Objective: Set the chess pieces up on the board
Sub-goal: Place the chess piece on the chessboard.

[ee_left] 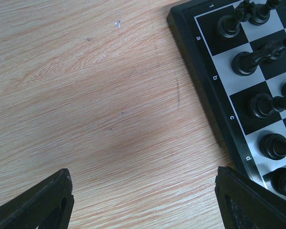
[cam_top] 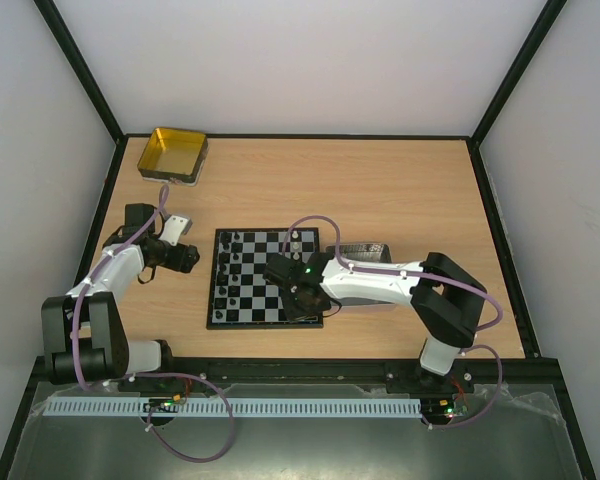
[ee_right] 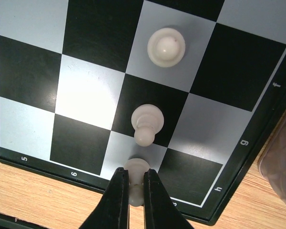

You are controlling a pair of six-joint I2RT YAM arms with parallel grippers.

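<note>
My right jaws pinch a white pawn (ee_right: 136, 165) at an edge square close to the near right corner of the board (ee_right: 238, 183). I cannot tell if it touches down. Two more white pawns (ee_right: 147, 125) stand in line just beyond it. My left jaws hang spread over bare bench (ee_left: 86, 95), just left of the board. Black pieces (ee_left: 250, 62) fill the left columns. Farther off are a silver tray (cam_top: 370, 247) and, in the far left corner, a yellow tin (cam_top: 173, 153).
</note>
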